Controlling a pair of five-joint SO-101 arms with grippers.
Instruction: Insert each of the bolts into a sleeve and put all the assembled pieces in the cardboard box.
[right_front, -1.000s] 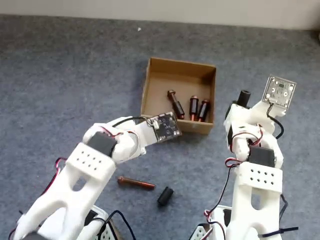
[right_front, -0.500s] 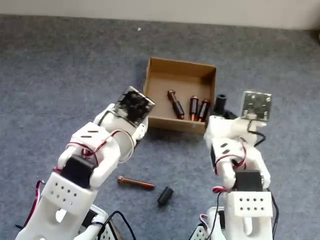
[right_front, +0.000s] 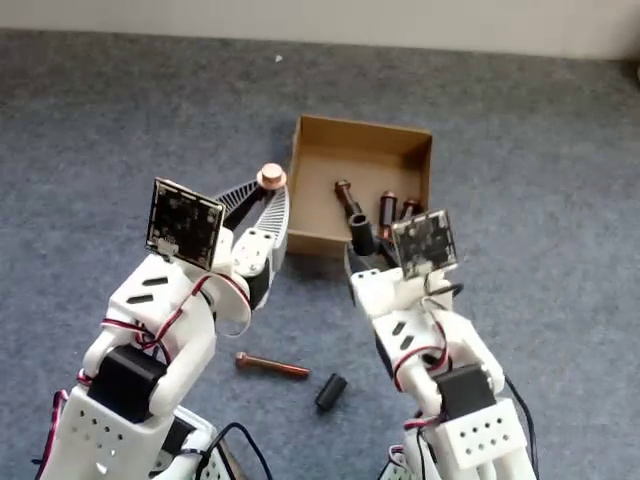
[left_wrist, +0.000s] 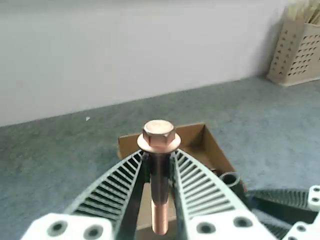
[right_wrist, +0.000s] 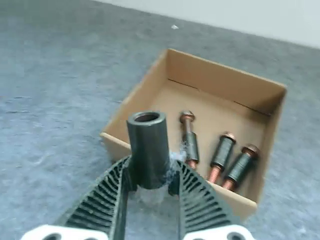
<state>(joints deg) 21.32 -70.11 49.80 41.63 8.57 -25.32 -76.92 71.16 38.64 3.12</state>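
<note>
My left gripper is shut on a copper bolt held upright with its hex head on top, just left of the cardboard box. Over the box's front wall, my right gripper is shut on a black sleeve, also upright with its open bore facing up. Three assembled bolt-and-sleeve pieces lie in the box. A loose copper bolt and a loose black sleeve rest on the carpet between the arm bases. The right arm's sleeve shows beside the left gripper's fingers.
Grey carpet covers the whole work surface, with a pale wall along the far edge. A perforated beige basket stands far off on the floor.
The right arm swung toward the left one. The left gripper rose beside the box's left wall with its bolt upright; the right gripper moved left from beside the box's right wall to its front wall with the sleeve.
</note>
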